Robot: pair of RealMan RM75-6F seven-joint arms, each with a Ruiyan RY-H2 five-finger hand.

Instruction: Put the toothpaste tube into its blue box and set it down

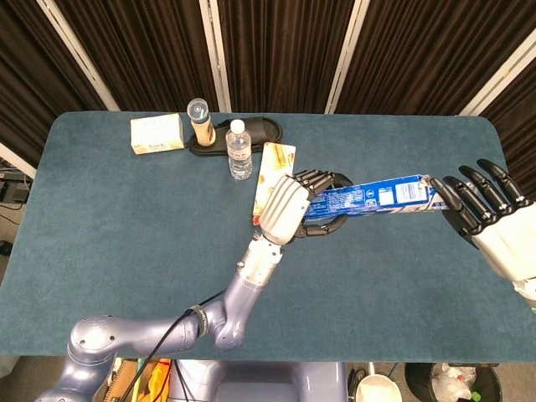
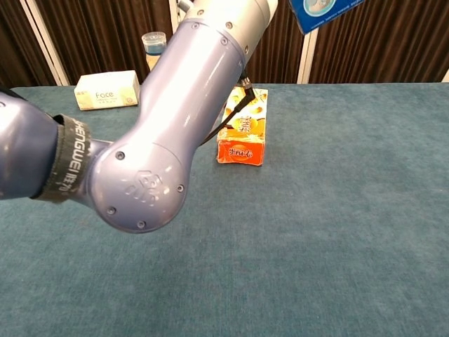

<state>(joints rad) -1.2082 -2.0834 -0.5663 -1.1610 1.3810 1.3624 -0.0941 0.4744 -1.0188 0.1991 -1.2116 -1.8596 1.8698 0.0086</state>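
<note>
While the left hand (image 1: 289, 208) wraps its dark fingers (image 1: 322, 180) round the near end of the blue box (image 1: 377, 199), that box hangs in the air, lying almost level across the middle-right of the table (image 1: 126, 234) as the head view has it. It's a long, slim carton, blue with white panels and small print along its side. In the chest view only a corner of its end face peeks in at the top edge, white oval on blue. Whether the toothpaste tube is inside, I cannot tell.

Over on the right, the right hand (image 1: 490, 213) sits at the far end of the box, fingers spread and straight, their tips at or just touching the carton's end; it grips nothing.

Now the room around it. Just behind the left hand lies an orange snack box (image 2: 243, 126), flat on the cloth. Further back stand a water bottle (image 1: 239, 150), a dark oval tray (image 1: 255, 130) with a clear-topped cup (image 1: 199, 117) at its left end, and a pale tissue box (image 1: 157, 133) toward the back-left corner. Those all cluster at the rear; the teal cloth under the carton and toward the front and right edges shows bare. The left arm (image 2: 168, 140) fills much of the chest view.
</note>
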